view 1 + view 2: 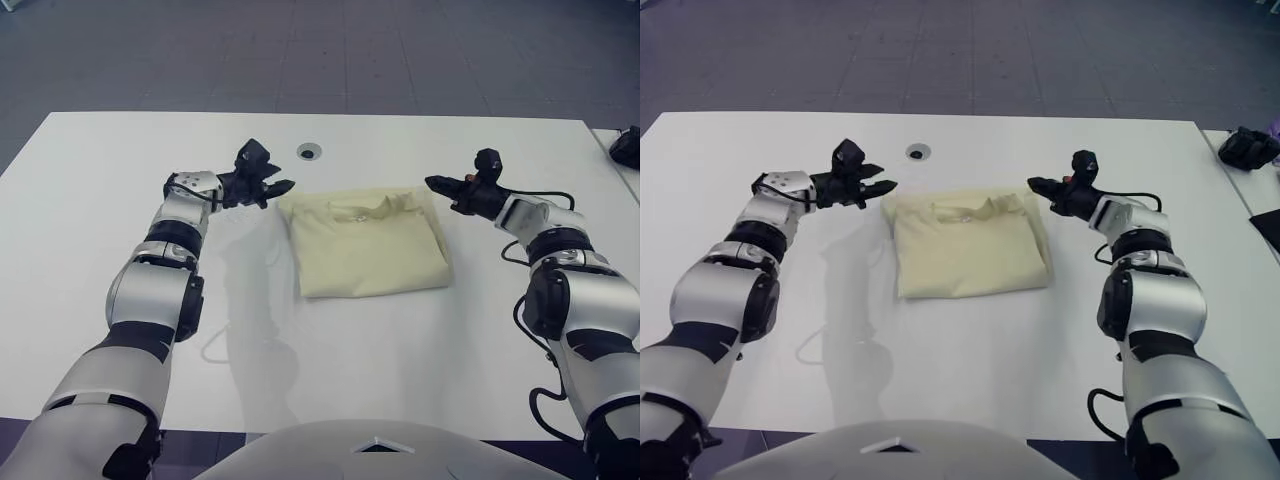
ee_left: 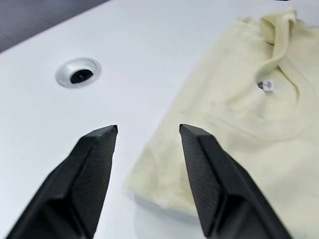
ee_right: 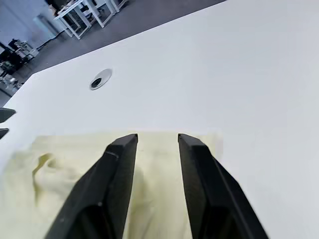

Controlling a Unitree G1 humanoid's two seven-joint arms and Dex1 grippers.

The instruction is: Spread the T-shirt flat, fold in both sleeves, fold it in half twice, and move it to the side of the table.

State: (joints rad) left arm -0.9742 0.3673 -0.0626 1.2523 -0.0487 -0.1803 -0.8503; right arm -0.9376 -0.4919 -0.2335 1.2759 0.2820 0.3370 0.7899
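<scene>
The near hem of the T-shirt [image 1: 365,245] lies straight across the middle of the table [image 1: 100,200]. The cloth is already a compact rectangle with no sleeve sticking out, so I judge the sleeves done and a half-fold to be the step in hand.

Further out, the collar end faces away from me, a little rumpled around the neck. My left gripper [image 2: 148,130] hovers at the far left corner, fingers spread wide and holding nothing, one finger over bare table and the other over cloth. My right gripper [image 3: 157,138] hangs at the far right corner, also parted and empty, both fingers above the shirt's far edge.

To do this well, I should come down on both corners evenly and pinch every layer, not just the top one. The two sides should then lift together, so the edge stays taut and the collar does not sag. I would carry that edge toward me and lay it on the near hem, corner to corner. The left side needs care: I am right at the edge and could close on too little cloth.

Beyond the shirt sits a round cable hole [image 1: 309,151], well apart.
</scene>
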